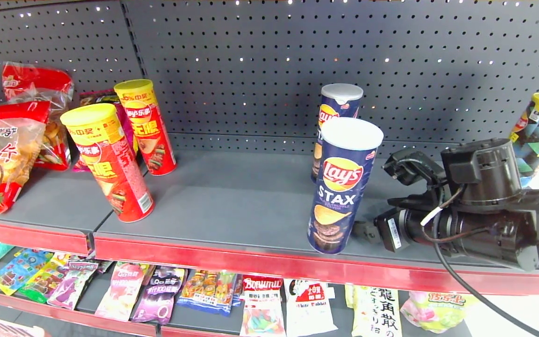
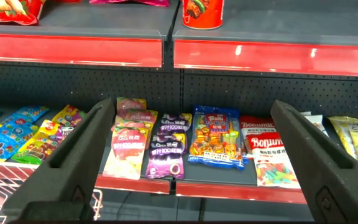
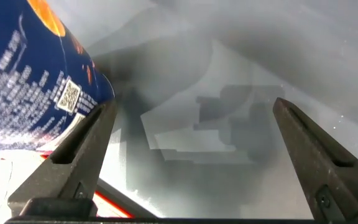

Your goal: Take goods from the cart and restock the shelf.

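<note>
Tall blue cardboard chip can [image 1: 344,187] with white lid stands upright at the front edge of the grey metal shelf [image 1: 232,206], centre-right of head view, likely fronted for shoppers; right hand [image 3: 192,106] spread just beside it, left hand [image 2: 192,104] spread and empty.

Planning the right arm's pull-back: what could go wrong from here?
1. The front blue can stands near the shelf's red front lip. One of the right gripper's open fingers sits close beside it, so a sideways pull-out could tip it off.
2. A push backward might knock the rear blue can behind it.
</note>
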`<state>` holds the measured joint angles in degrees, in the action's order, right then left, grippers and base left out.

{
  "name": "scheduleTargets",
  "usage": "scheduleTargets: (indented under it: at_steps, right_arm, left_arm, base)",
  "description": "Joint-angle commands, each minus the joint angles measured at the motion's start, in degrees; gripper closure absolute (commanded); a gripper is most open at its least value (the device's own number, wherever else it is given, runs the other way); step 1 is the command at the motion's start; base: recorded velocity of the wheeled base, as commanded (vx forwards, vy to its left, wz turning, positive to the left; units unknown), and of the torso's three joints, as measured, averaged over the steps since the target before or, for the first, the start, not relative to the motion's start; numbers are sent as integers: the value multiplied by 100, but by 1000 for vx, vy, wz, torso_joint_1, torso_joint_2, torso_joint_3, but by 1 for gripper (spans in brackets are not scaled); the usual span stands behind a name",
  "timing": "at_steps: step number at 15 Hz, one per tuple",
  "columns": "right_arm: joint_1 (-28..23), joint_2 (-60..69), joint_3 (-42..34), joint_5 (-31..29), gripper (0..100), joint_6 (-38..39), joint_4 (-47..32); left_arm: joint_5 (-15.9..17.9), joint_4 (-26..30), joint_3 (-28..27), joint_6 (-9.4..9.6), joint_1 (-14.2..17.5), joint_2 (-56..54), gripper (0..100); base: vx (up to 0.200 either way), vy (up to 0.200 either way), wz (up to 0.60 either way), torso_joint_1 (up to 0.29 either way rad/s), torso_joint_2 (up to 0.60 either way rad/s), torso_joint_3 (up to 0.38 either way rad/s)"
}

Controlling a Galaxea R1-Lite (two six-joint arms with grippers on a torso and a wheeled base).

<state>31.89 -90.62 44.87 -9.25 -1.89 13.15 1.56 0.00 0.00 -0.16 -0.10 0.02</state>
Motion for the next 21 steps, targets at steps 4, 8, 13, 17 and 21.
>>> scheduleTargets:
  at_steps: [4, 8, 13, 17, 21]
  right_arm:
    - [1, -43, 39, 2, 0, -4, 3]
    - [-51, 142, -295, 2, 0, -4, 3]
    - [-25, 335, -480, 29, 0, -84, 3]
    - [142, 370, -576, 55, 0, -207, 3]
    - [318, 317, -541, 64, 0, -207, 3]
  left_arm:
    - [2, 0, 0, -2, 1, -2, 0]
    - [2, 0, 0, -2, 1, -2, 0]
    - [2, 0, 0, -2, 1, -2, 0]
    - [2, 0, 0, -2, 1, -2, 0]
    - [2, 0, 0, -2, 1, -2, 0]
  base:
    - [0, 0, 0, 0, 0, 0]
    - [0, 0, 0, 0, 0, 0]
    - [0, 0, 0, 0, 0, 0]
    - [0, 0, 0, 0, 0, 0]
    - [0, 0, 0, 0, 0, 0]
